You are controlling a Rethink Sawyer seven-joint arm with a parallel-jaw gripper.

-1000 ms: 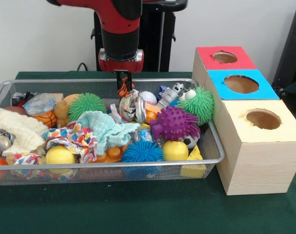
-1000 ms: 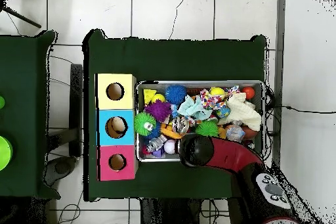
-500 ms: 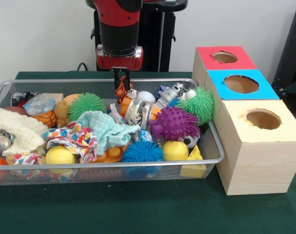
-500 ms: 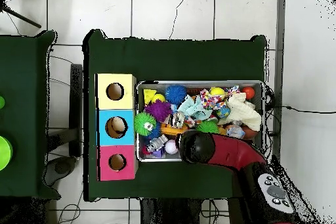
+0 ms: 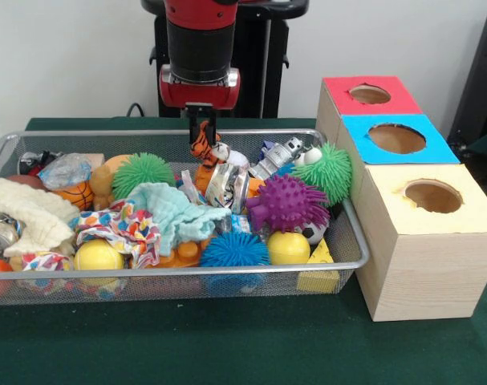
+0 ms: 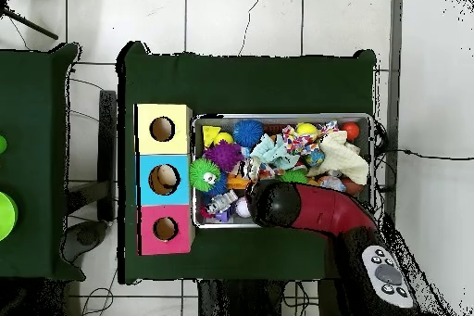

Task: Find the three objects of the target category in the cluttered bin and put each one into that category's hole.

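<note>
Single-arm sorting scene. The black gripper (image 5: 201, 128) of the red and black arm (image 6: 315, 215) has its jaws clamped on a small orange-and-black striped tiger toy (image 5: 203, 143), which has risen over the last second from among the clutter but is still inside the silver wire-mesh bin (image 5: 339, 265). The lift suggests one target object is secured; transfer toward the row of wooden boxes with red, blue and yellow tops (image 5: 397, 138) would follow, though which hole applies cannot be told.
</note>
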